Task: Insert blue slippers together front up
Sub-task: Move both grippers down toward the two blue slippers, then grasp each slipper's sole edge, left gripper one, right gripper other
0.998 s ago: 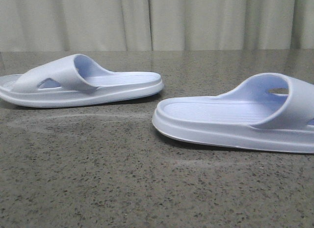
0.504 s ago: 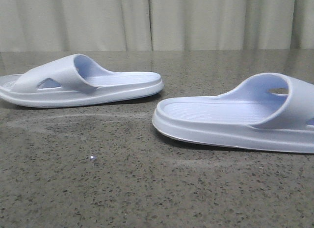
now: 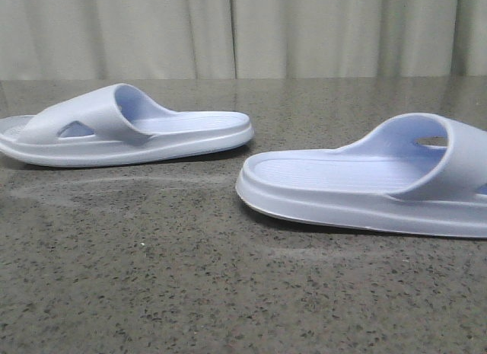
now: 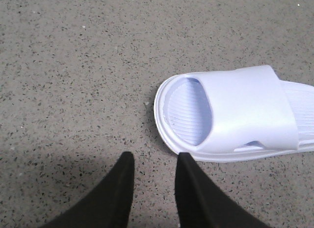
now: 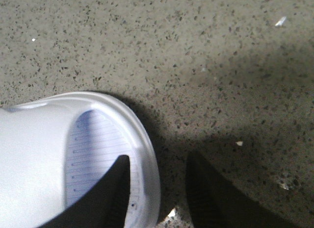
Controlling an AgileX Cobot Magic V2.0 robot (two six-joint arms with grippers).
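While both blue slippers lie flat and well apart on the table (image 3: 152, 293), nothing of the task is yet done. The right slipper (image 3: 365, 183) is straddled at its toe rim by the parted right gripper (image 5: 157, 189), unclamped. The left slipper (image 4: 230, 115) is seen just beyond the parted, empty left gripper (image 4: 154, 176). Lifting and nesting are judged to remain.

We see only our fingers. Our left gripper (image 4: 153, 165) has two smooth black plastic fingers (image 4: 117, 189) that get thin at the tips. Our right gripper (image 5: 158, 164) has two dark black pointed fingers (image 5: 211, 189) too.
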